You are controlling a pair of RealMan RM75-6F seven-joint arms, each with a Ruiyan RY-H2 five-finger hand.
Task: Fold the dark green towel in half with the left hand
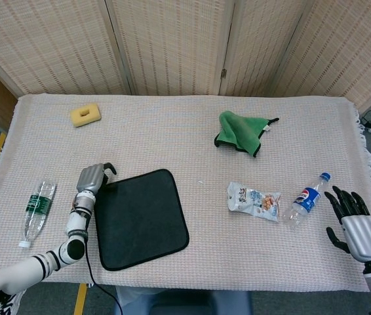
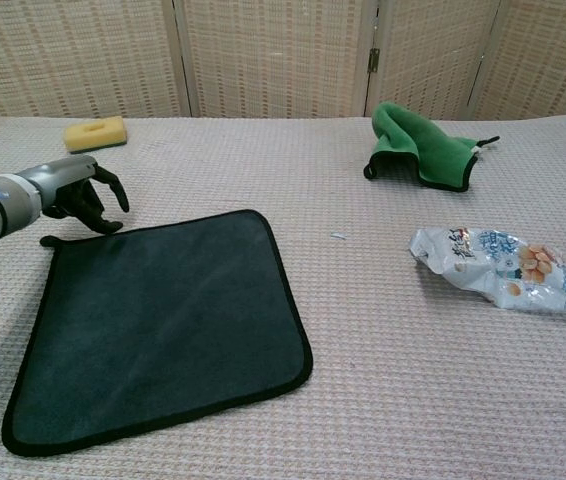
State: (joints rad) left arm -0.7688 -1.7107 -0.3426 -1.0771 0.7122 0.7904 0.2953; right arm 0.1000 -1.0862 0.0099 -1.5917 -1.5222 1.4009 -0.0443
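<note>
Left hand: the left hand [image 2: 81,196] hung low with its fingers curled downward and a little apart, holding nothing; its fingertips [image 2: 113,226] sat just beyond the towel's far corner, and whether they touched the cloth could not be told
Towel: the dark green towel [image 1: 139,218] lay flat and unfolded directly beside the hand, spreading toward the robot and to the hand's right; its small corner loop [image 2: 49,241] lay just short of the fingertips
Right hand: the right hand [image 1: 354,220] rested well away at the far right edge, fingers spread, empty; a cola bottle [image 1: 307,199] lay just beside it
Risk: the flat, thin edge could slip from a shallow pinch; the fingers might drag the whole towel, bunching it rather than lifting the corner
Nearby: a water bottle [image 1: 37,210] lay to the hand's left; a careless sweep could knock it
</note>
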